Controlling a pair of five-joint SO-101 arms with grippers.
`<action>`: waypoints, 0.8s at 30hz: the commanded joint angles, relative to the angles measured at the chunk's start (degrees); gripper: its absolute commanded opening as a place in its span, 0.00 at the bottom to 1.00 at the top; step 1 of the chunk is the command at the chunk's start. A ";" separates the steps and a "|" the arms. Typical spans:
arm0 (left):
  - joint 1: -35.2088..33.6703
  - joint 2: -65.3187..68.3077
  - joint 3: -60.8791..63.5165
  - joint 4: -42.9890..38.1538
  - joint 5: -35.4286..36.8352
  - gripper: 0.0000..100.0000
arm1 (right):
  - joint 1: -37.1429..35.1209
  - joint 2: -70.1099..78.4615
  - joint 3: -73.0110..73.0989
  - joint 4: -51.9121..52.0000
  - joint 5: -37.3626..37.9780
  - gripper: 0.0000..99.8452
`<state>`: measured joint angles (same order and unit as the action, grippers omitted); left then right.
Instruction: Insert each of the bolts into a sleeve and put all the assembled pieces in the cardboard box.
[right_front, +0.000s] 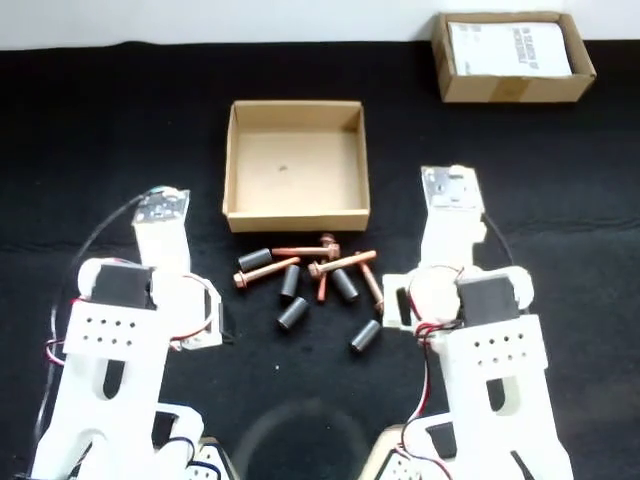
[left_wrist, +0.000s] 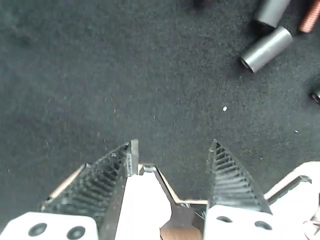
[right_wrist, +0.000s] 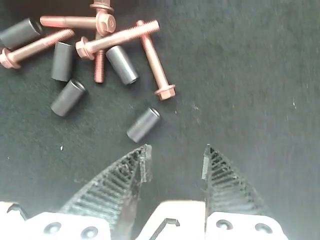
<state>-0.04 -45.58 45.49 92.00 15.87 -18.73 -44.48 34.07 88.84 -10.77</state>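
Several copper-coloured bolts (right_front: 340, 263) and dark grey sleeves (right_front: 293, 314) lie loose in a small heap on the black mat, just in front of the open cardboard box (right_front: 241, 160). None of the bolts sits in a sleeve. My right gripper (right_wrist: 176, 150) is open with nothing in it and hovers just short of the nearest sleeve (right_wrist: 143, 124), with the bolts (right_wrist: 117, 37) farther off. My left gripper (left_wrist: 174, 150) is also open over bare mat, and two sleeves (left_wrist: 266, 49) lie off to its side. The box holds nothing.
A second cardboard box (right_front: 510, 88) with a printed sheet in it stands at the far right corner. The left arm (right_front: 120, 330) and right arm (right_front: 490, 340) flank the heap. Bare mat lies left of the left arm and right of the right arm.
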 joint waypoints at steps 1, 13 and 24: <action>-1.36 0.13 3.56 -5.54 -0.79 0.23 | 0.22 -1.27 1.27 -1.71 0.97 0.16; -4.35 0.48 24.04 -31.82 -0.35 0.23 | -0.31 8.48 14.11 -16.92 0.97 0.16; -6.37 0.48 27.21 -39.56 2.99 0.23 | -10.95 24.40 14.46 -24.13 -0.70 0.16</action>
<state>-4.44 -45.23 72.84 53.58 18.33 -27.34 -21.80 48.57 66.33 -10.24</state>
